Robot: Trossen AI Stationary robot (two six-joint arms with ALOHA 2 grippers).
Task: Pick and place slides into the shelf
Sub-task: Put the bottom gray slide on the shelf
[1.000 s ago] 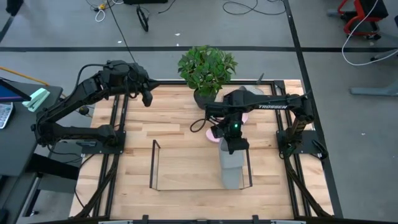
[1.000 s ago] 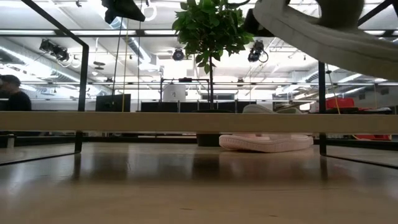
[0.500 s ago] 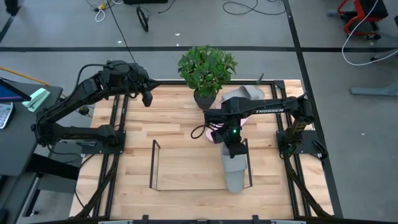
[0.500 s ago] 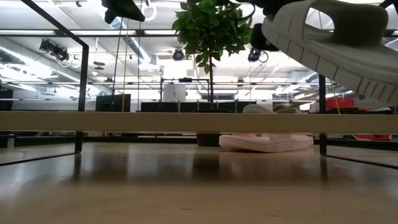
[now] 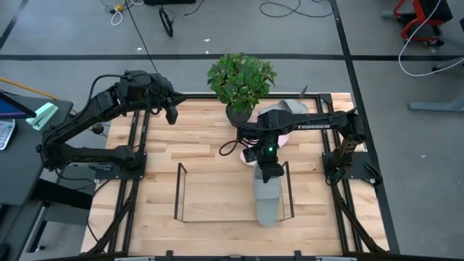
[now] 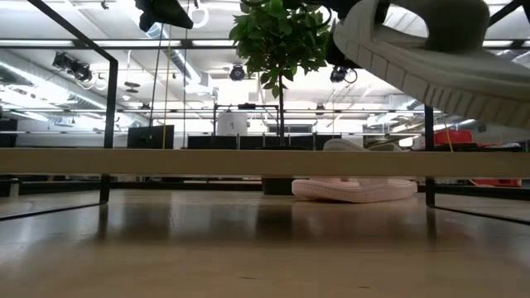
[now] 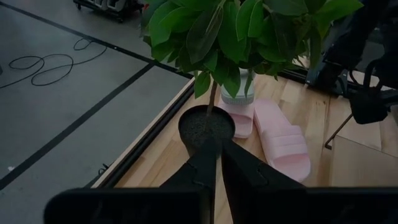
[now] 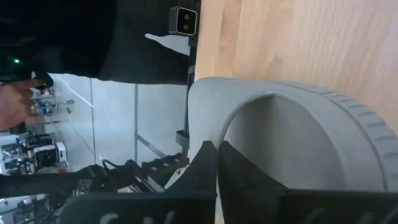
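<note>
My right gripper [image 5: 267, 168] is shut on a grey slide [image 5: 266, 201] over the right end of the black wire shelf [image 5: 179, 190]. In the low view the slide [image 6: 431, 62] hangs tilted above the table with its sole showing. The two pink slides [image 5: 249, 154] lie flat on the table beyond the shelf; they also show in the left wrist view [image 7: 280, 140]. The other grey slide [image 5: 284, 109] lies at the far edge beside the plant. My left gripper [image 5: 171, 113] waits shut at the far left, holding nothing. My right gripper pinches the grey slide's broad strap near the middle of its edge, between its two fingers. The fingers come from above, pointing down. The slide hangs below them, lifted clear of the table and tilted.
A potted plant [image 5: 241, 80] stands at the far edge, close behind the pink slides. A black rail frame [image 5: 348, 196] edges the table. The left part of the shelf holds bare wood [image 5: 217, 196].
My right gripper first carried the grey slide a little toward the table's near edge and down. It then brought it slightly back, up and toward the left. The slide stays lifted and tilted over the shelf's right end.
</note>
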